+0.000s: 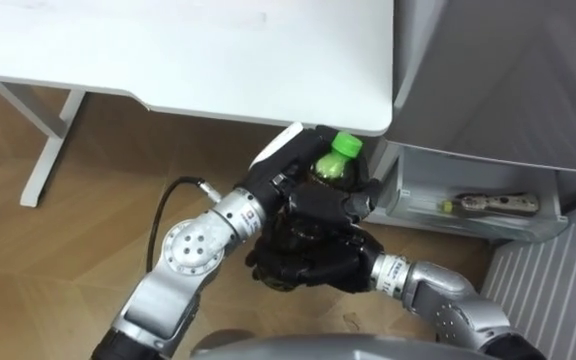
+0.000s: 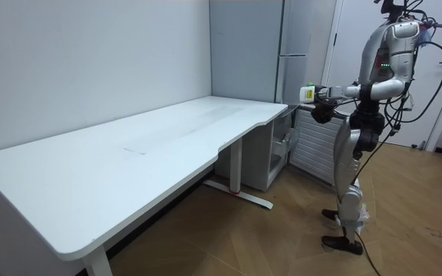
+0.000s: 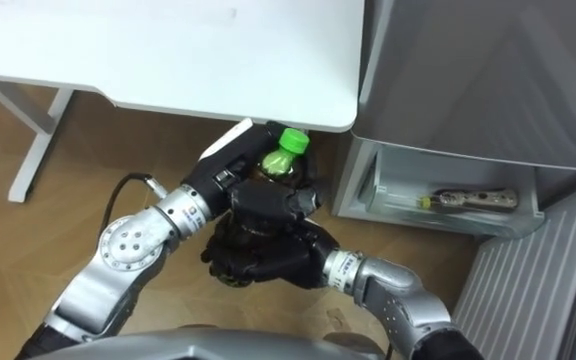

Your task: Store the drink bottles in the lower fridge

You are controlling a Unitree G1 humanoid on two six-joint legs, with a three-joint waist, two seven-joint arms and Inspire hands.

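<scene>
A drink bottle with a green cap [image 1: 346,146] is held upright in front of me, just off the white desk's corner. My left hand [image 1: 286,178] comes in from the lower left and its fingers [image 1: 340,204] curl round the bottle's body. My right hand [image 1: 313,258] reaches in from the lower right and wraps the bottle's lower part from beneath. In the room view I stand facing the grey fridge [image 2: 282,46], the bottle [image 2: 308,92] at waist height. The lower fridge compartment [image 1: 468,190] stands open to the right of the bottle.
Another bottle [image 1: 493,204] lies on its side in the open compartment's tray. The white desk [image 1: 218,60] spans the upper left, its leg [image 1: 48,150] on the wooden floor. A ribbed white panel [image 1: 538,290] stands at the lower right.
</scene>
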